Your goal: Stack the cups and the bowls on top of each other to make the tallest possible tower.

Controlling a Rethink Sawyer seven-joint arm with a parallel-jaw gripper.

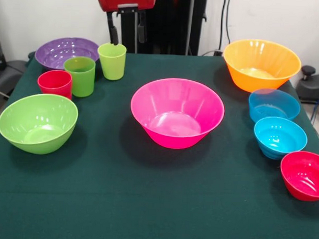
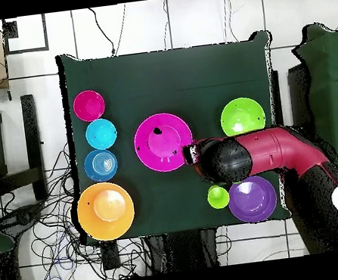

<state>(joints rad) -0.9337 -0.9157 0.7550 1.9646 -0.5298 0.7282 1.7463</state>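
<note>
Hanging high over the table by the pink bowl's edge, the gripper has its fingers spread, nothing between them, off to the side of the lime-green cup. Green cup and red cup crowd right beside it, with the purple bowl behind and the lime-green bowl in front. The pink bowl sits mid-table. The orange bowl, blue bowl, turquoise bowl and red bowl line the other side. Nothing's stacked.

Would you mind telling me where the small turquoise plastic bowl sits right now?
In the front view, the small turquoise plastic bowl sits at the table's right side, between the translucent blue bowl behind it and the small red bowl in front.
</note>
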